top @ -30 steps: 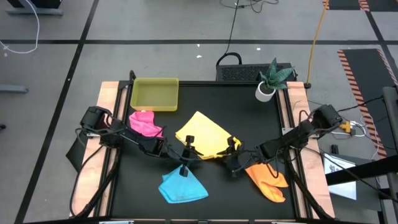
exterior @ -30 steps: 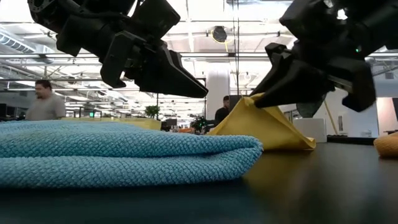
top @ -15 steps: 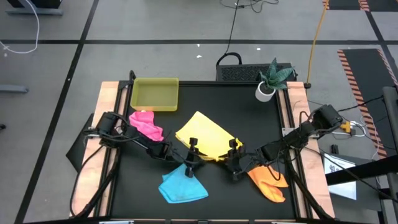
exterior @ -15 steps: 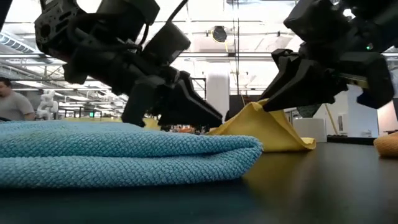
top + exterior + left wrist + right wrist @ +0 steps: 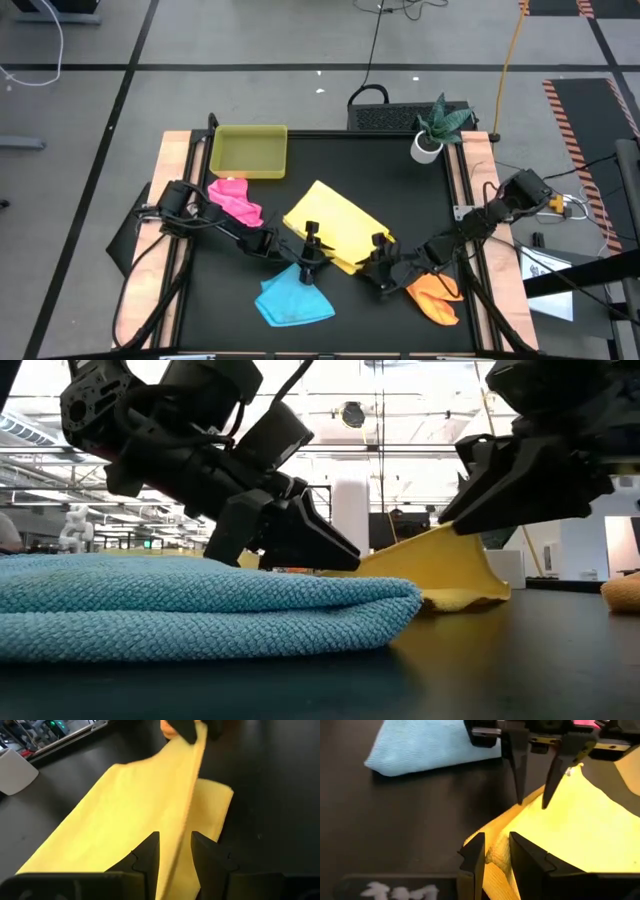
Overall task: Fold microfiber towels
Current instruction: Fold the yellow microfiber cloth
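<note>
Both arms are on the yellow towel at the middle of the black surface, and this is the fold itself in progress. The left hand stands open around the towel's near edge, cloth running between its two fingers in its own wrist view. The right hand pinches the same edge further along toward the right side, a bunched lip of yellow cloth caught between its fingers. From the low camera that right corner hangs lifted off the surface, the cloth sloping down from it.

The other three wait. The sky blue towel lies by the front edge, just beside the left hand, and looks doubled over already. The orange towel sits crumpled toward the front right corner, close under the right arm. The pink towel is bunched near the left edge, just in front of the yellow-green tray at the back left.

Next move, as I read it: the left hand moves off to the towel's left side while the right hand stays at its corner.
</note>
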{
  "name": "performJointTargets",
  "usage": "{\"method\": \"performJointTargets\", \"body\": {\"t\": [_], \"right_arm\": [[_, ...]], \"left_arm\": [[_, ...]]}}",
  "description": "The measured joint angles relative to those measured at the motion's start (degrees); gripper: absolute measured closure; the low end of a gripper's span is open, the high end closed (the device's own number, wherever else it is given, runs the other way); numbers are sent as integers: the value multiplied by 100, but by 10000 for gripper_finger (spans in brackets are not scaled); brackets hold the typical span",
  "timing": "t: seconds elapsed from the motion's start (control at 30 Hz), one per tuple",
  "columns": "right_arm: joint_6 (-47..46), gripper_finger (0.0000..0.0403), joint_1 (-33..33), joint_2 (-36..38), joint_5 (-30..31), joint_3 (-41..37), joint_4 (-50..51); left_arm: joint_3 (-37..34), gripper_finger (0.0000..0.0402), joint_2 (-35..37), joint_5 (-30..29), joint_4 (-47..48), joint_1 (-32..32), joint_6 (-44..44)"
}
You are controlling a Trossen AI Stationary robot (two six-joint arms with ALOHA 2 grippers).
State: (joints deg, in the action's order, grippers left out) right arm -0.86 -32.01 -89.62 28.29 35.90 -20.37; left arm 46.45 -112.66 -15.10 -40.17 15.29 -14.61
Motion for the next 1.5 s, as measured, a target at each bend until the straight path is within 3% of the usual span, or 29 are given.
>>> {"method": "performJointTargets", "body": {"t": [0.47, 0.7, 0.87, 1.17, 1.33, 1.5], "right_arm": [[2, 331, -179, 0, -2, 0, 675], [-103, 397, -177, 2, -2, 0, 738], [-148, 397, -171, 0, 2, 0, 533], [0, 401, -169, 0, 5, 4, 283], [0, 401, -168, 0, 9, 4, 310], [0, 401, -168, 1, 9, 4, 311]], "left_arm": [[-4, 286, 0, -144, 307, -107, -22], [-8, 286, 199, -797, 567, 27, -493], [-8, 286, 635, -1190, 1369, 228, -655], [-7, 261, 935, -1263, 3287, 146, -1037], [1, 228, 942, -1976, 4132, -110, -650], [3, 241, 946, -2361, 4522, -352, -295]]}}
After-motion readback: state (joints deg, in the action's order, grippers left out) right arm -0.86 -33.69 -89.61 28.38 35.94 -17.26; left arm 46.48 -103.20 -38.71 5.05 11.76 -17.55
